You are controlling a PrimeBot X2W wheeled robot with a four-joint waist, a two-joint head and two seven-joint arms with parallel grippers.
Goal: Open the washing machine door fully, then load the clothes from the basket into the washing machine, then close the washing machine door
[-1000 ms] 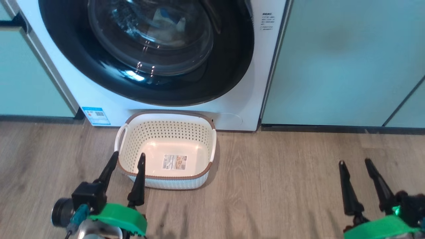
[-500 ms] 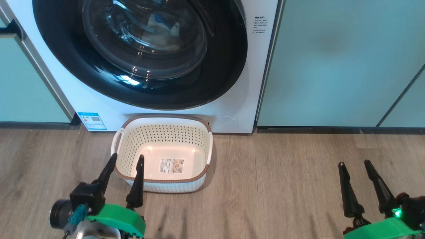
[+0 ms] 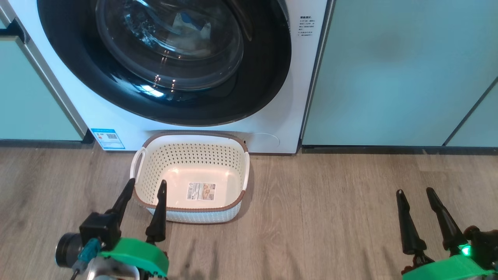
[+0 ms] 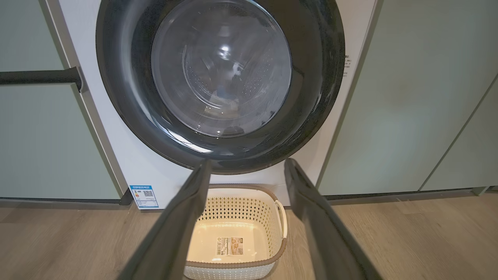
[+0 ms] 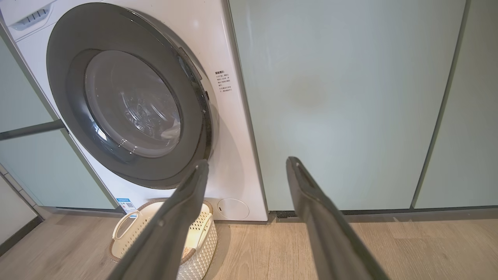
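Looking down from the head camera, I find the washing machine door [image 3: 163, 62] lying flat against the front of the washing machine [image 3: 291, 97], its black ring covering the drum mouth all round. In the right wrist view its edge looks flush with the white panel, so I judge it latched, though I cannot see the catch itself. Through the domed glass I make out the clothes [image 3: 188, 37], pale fabric with a scrap of bright blue, inside the drum.

The basket [image 3: 194, 216] stands on the wooden floor [image 3: 311, 214] just in front of the machine, below the door, near enough for a short lift from one to the other. It is bare inside, down to the label [image 3: 201, 191] on its bottom. From that I take the loading and the closing as done.

My left gripper [image 3: 146, 182] hangs low with its fingers spread wide and nothing between them, the tips overlapping the basket's near left corner in the head view. My right gripper [image 3: 414, 190] sits well off to the right, before the pale green cabinet [image 3: 389, 77], likewise wide and empty. I read both as parked clear of the door's swing. If anything is left, it is a checking push on the door.
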